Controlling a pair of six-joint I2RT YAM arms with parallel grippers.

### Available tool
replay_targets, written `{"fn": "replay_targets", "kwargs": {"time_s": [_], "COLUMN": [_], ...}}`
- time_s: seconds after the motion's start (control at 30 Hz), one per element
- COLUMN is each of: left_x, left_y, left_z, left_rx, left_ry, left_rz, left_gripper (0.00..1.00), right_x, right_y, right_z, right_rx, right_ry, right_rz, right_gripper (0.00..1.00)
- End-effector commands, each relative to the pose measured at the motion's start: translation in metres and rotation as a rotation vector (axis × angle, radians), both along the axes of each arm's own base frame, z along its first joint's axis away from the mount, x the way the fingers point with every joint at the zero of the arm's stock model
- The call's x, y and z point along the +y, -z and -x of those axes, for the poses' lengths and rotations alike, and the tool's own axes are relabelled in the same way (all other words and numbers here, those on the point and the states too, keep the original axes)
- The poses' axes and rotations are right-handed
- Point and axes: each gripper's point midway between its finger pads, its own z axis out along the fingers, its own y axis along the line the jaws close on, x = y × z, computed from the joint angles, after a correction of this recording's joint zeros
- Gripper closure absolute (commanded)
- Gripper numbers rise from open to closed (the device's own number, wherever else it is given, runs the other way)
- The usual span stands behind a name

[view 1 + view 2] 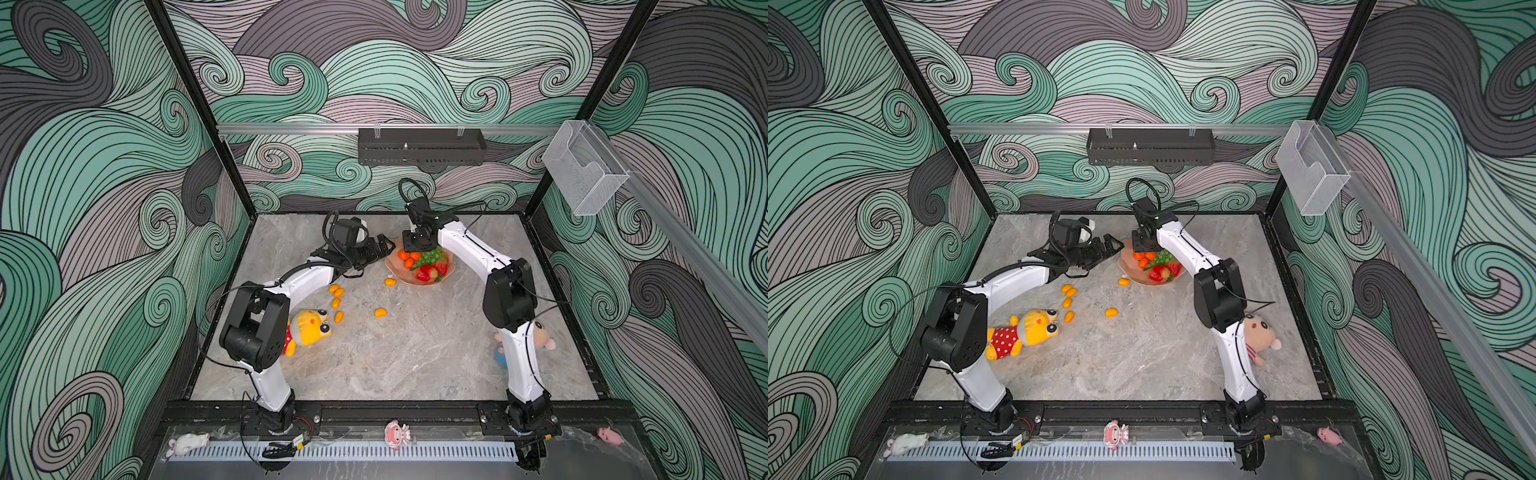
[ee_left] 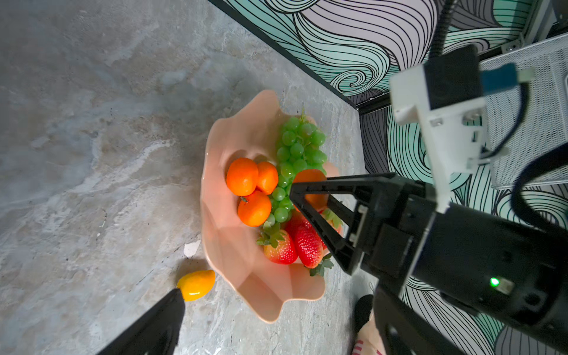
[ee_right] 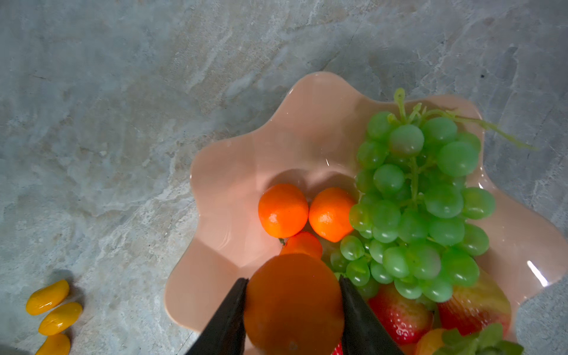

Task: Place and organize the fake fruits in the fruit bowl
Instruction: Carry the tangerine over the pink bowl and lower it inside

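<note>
Peach-pink fruit bowl (image 1: 397, 275) sits at 12–1 o'clock on the grey marbled desk (image 1: 395, 365), seen in both top views. Contents, read from a top view: three tangerines (image 1: 403, 254) at the bowl's 9–10 o'clock, grape bunch (image 1: 432, 256) at 1–2, strawberries (image 1: 424, 274) at 5. Right wrist view: two tangerines touch each other, one of them touches the grapes, grapes overlap the strawberries.

Right claw (image 3: 293, 279) points down over the tangerine side of the bowl, clamped on a fourth tangerine (image 3: 293, 310), one finger on each flank. Held fruit hangs above the three in the bowl; whether it touches them, can't tell. Bowl's far rim is covered by the right claw in both top views.

Left claw (image 1: 383, 249) sits at the bowl's 9 o'clock, just beside the rim, jaws apart.

Six kumquats (image 1: 336, 302) lie on the desk outside the bowl: loose row of four at the desk's 9–10 o'clock, near the left arm (image 1: 307, 280); lone one near desk centre; last one just off the bowl's 7 o'clock rim, touching or not, can't tell.

Yellow plush toy (image 1: 309, 328) lies on its back at the desk's 8 o'clock, head toward the kumquat row, partly hidden by the left arm's elbow. Plush doll (image 1: 1260, 334) at 4 o'clock, mostly hidden behind the right arm (image 1: 1183, 249).
</note>
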Motion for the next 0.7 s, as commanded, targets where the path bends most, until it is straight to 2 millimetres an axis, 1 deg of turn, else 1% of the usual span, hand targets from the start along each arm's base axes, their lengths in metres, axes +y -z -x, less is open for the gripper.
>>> {"fn": "replay_targets", "kwargs": {"time_s": [0.0, 0.2, 0.4, 0.5, 0.67], "left_x": [-0.002, 0.000, 0.003, 0.002, 0.002], "left_y": [-0.007, -0.005, -0.004, -0.002, 0.001], "left_z": [-0.012, -0.014, -0.014, -0.013, -0.013], "left_rx": [-0.026, -0.020, -0.018, -0.013, -0.005], "left_ry": [0.000, 0.001, 0.000, 0.006, 0.011], "left_rz": [0.015, 0.015, 0.011, 0.012, 0.014], "left_gripper": [0.02, 0.01, 0.01, 0.01, 0.01], "right_x": [-0.003, 0.002, 0.005, 0.005, 0.006], "right_y": [0.003, 0.017, 0.025, 0.032, 0.040], "right_z": [-0.013, -0.028, -0.041, -0.045, -0.052], "right_rx": [0.009, 0.021, 0.007, 0.007, -0.002], "right_ry": [0.001, -0.006, -0.017, -0.021, -0.034], "right_rz": [0.013, 0.018, 0.036, 0.058, 0.073], "right_gripper": [0.56, 0.56, 0.54, 0.53, 0.53]}}
